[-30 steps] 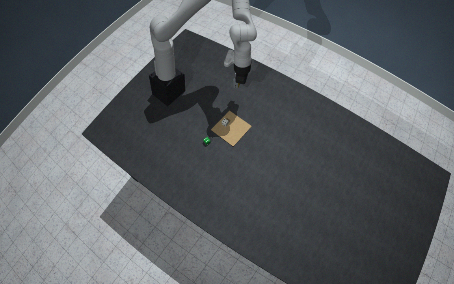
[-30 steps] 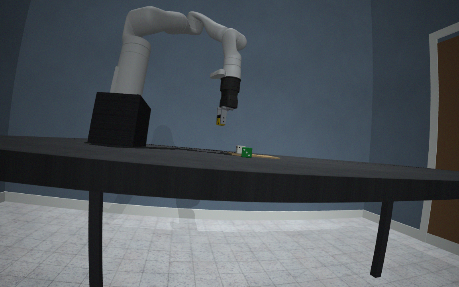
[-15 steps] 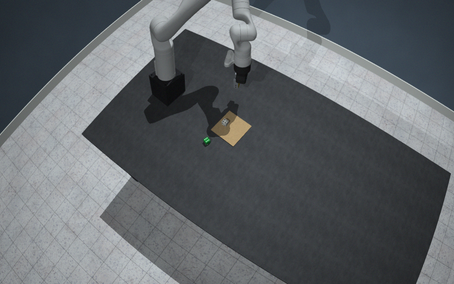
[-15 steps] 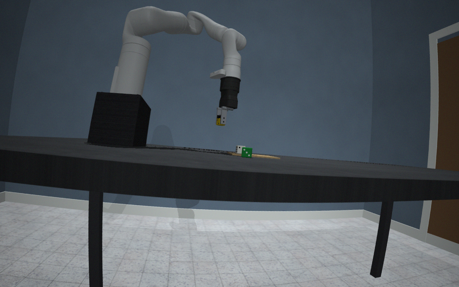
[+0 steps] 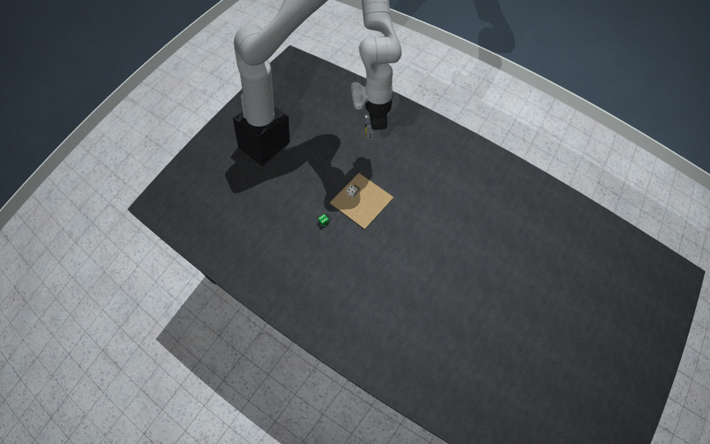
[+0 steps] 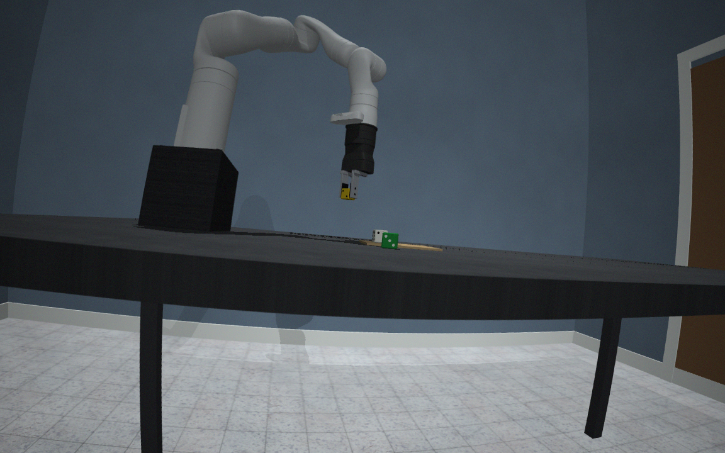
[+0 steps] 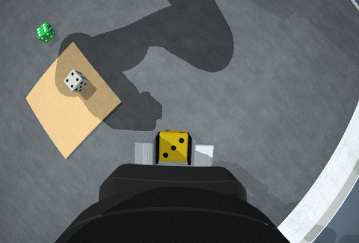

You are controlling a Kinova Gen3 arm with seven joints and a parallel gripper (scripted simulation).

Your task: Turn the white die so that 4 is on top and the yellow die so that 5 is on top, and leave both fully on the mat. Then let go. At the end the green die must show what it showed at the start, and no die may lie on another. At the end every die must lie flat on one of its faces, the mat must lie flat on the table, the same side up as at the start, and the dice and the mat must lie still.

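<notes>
Gripper (image 5: pixel 370 132) (image 6: pixel 349 192) (image 7: pixel 173 143) holds the yellow die (image 5: pixel 365 131) (image 6: pixel 346 194) (image 7: pixel 173 146) above the surface (image 5: pixel 429 287) (image 6: pixel 297 256) (image 7: pixel 262 97), probably to reorient it; white die (image 5: pixel 351 190) (image 6: pixel 377 235) (image 7: pixel 75 81) rests four-up on the tan mat (image 5: pixel 371 206) (image 6: pixel 421 246) (image 7: pixel 67 123), green die (image 5: pixel 323 219) (image 6: pixel 389 240) (image 7: pixel 45 32) beside it, likely left untouched as required.

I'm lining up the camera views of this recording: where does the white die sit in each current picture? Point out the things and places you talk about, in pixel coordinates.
Top: the white die (image 5: pixel 351 190) (image 6: pixel 377 236) (image 7: pixel 75 81) is just above the picture's middle, on the mat.
Exterior: right of centre, slightly below mid-height, partly behind the green die (image 5: pixel 323 219) (image 6: pixel 389 240) (image 7: pixel 45 32).
Wrist: left of centre, above mid-height.
Shared landmark: the tan mat (image 5: pixel 371 205) (image 6: pixel 421 246) (image 7: pixel 67 123) under it.
</notes>
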